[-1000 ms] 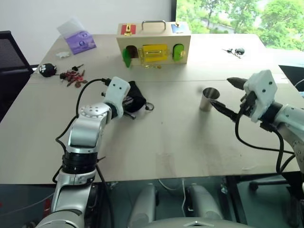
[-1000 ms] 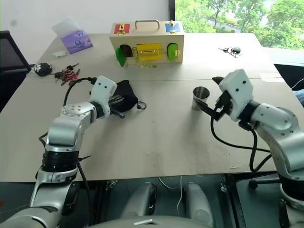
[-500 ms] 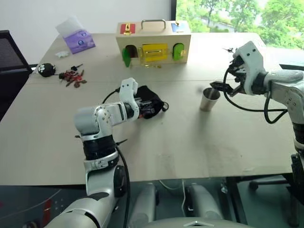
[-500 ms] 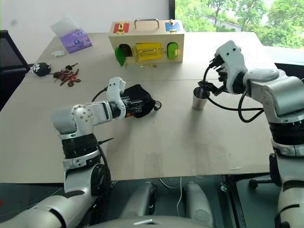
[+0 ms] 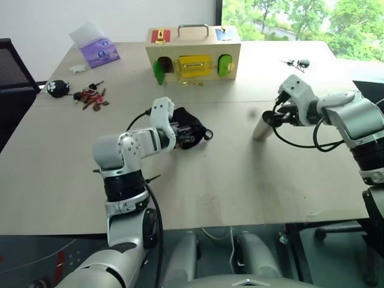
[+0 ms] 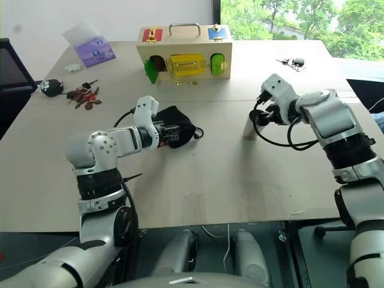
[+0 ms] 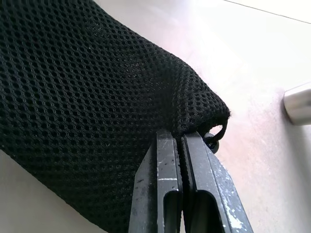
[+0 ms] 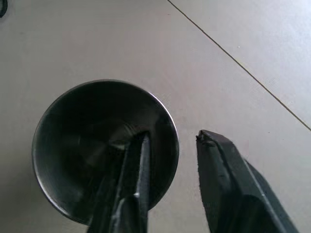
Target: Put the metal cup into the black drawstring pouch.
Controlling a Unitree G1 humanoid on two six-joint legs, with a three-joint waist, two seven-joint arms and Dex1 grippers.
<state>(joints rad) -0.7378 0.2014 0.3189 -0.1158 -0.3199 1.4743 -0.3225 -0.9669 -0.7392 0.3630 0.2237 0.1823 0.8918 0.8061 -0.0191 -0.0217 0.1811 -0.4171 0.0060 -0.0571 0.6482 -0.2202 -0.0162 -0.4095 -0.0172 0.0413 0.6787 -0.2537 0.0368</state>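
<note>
- Cup [image 8: 104,150] upright mid-table, right of pouch [image 5: 191,133], well apart; bare tabletop [image 5: 228,180] between and in front.
- Right gripper [image 8: 170,141] straddling cup rim, one finger inside, one outside, gap narrow.
- Left gripper [image 7: 182,141] pinched tight on pouch edge.

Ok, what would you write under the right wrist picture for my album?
The right gripper straddles the metal cup's rim, one finger inside and one outside.

The right claw [image 5: 269,118] hides only a bit of the small silvery steel cup's [image 5: 260,129] rim; the soft black mesh drawstring pouch's [image 7: 92,97] mouth seems hidden, cropped.
</note>
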